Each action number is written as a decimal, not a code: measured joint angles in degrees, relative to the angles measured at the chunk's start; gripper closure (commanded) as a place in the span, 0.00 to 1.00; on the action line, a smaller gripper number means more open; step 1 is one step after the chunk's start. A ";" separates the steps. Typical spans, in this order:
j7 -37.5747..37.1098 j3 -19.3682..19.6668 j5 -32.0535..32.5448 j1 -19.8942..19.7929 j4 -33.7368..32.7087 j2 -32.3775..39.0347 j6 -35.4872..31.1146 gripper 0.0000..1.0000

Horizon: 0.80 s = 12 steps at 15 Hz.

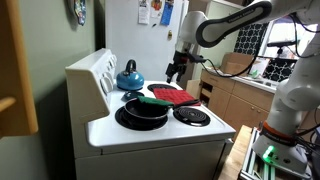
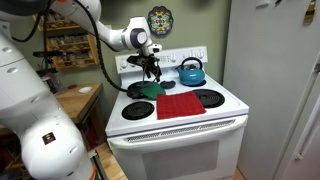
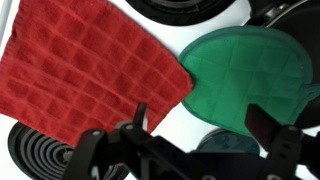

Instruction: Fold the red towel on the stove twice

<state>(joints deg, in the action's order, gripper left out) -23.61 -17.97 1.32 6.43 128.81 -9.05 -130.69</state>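
Observation:
The red towel (image 1: 176,96) (image 2: 181,104) lies flat on the white stove (image 1: 150,135) (image 2: 180,135), between the burners. In the wrist view the red towel (image 3: 80,70) fills the upper left. My gripper (image 1: 176,70) (image 2: 152,68) hangs above the stove's back area, apart from the towel. In the wrist view the gripper (image 3: 205,125) is open with nothing between the fingers; white stove top and a green cloth's edge lie below it.
A round green quilted pot holder (image 3: 245,70) (image 2: 150,89) lies beside the towel, touching its edge. A black pan (image 1: 143,110) sits on a back burner. A blue kettle (image 1: 129,75) (image 2: 191,71) stands at the back. A coil burner (image 3: 40,155) shows lower left.

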 measured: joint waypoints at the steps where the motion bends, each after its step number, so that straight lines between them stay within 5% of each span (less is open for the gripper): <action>1: -0.18 0.02 1.16 0.02 -1.09 1.89 0.16 0.00; 12: -0.06 1.88 4.50 3.13 -8.89 16.17 3.16 0.00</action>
<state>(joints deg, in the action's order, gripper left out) -23.67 -16.09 5.81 9.56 119.92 7.12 -127.53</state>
